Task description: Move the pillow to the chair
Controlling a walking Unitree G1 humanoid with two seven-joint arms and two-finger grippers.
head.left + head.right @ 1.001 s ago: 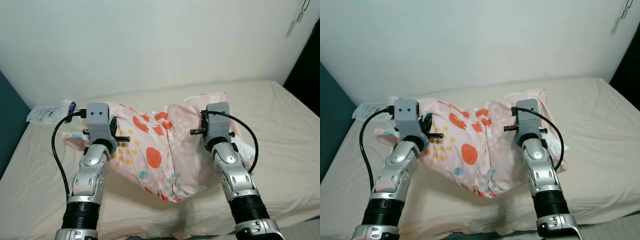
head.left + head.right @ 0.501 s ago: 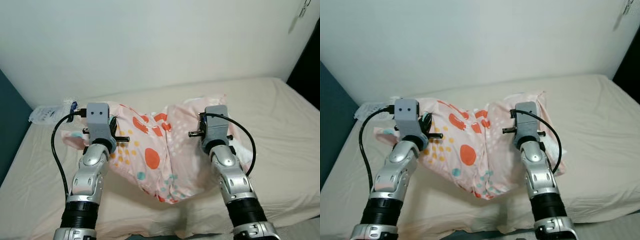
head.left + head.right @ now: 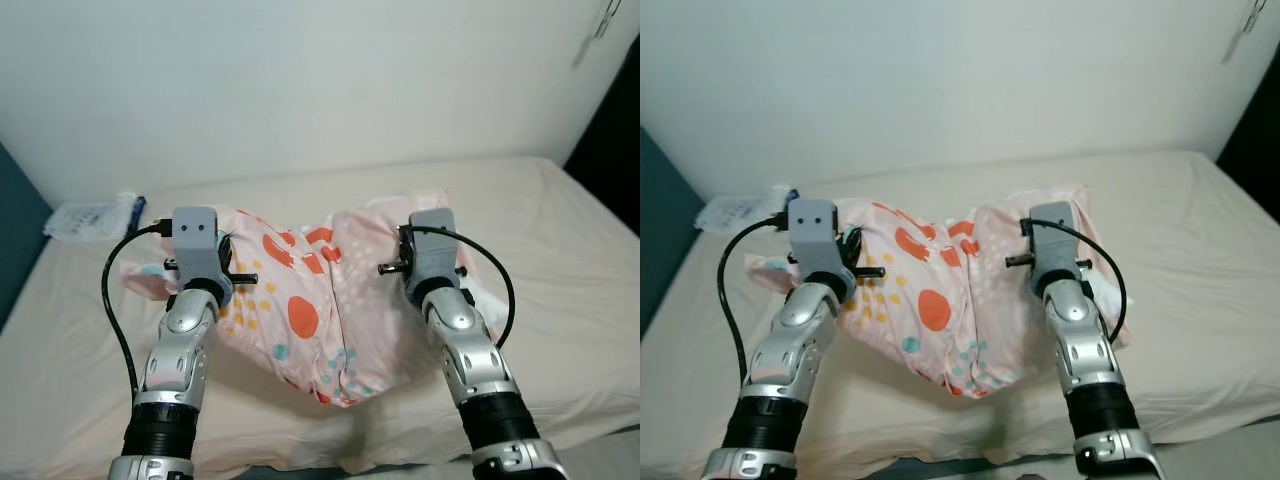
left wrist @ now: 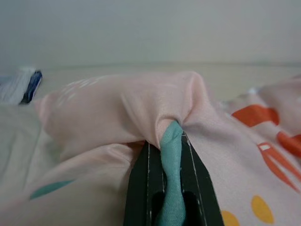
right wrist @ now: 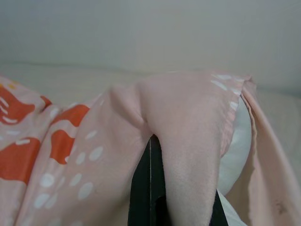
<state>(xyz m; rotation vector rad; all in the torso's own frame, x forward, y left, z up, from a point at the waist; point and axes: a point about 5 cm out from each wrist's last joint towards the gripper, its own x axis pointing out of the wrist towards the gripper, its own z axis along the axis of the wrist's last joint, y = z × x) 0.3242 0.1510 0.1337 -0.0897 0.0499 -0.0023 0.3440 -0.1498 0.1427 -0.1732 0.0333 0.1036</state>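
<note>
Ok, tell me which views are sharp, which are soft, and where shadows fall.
Eye views: sharp and evenly lit, the pillow casting a soft shadow on the bed. Left wrist view: fingers sharp, fabric crisp. Right wrist view: soft throughout, the wall hazy.

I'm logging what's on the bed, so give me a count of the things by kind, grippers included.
Pillow: 1, pink with orange spots, pinched at both ends
Plastic packet: 1, by the wall on the bed
Grippers: 2, left gripper and right gripper, both shut on the pillow
Total: 4
</note>
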